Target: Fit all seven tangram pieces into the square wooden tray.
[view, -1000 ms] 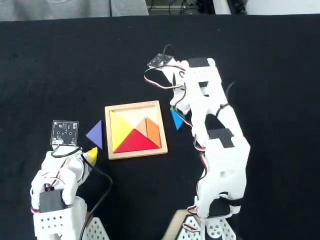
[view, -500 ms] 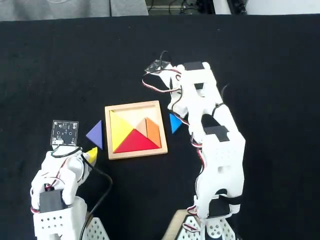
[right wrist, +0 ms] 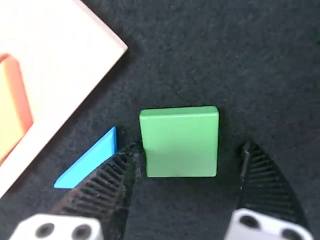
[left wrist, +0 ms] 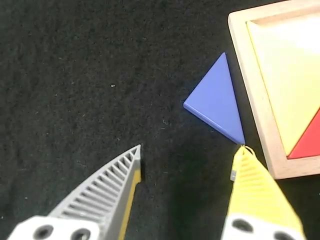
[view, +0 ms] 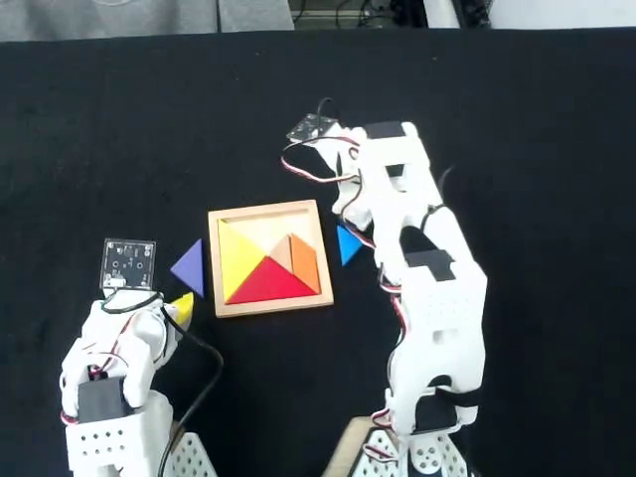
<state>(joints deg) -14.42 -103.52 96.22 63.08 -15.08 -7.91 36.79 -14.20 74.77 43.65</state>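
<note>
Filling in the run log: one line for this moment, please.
right gripper open around green square | left gripper open beside purple triangle | blue triangle beside tray | tray partly filled

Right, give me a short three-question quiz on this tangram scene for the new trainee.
1. True or false: the green square already lies in the tray.
2. Pick one: the triangle near the left fingers is A red, B purple, C yellow.
3. How many pieces can be seen lying outside the tray?
Key: 1 false, it lies on the cloth between the right fingers; 2 B; 3 three.
</note>
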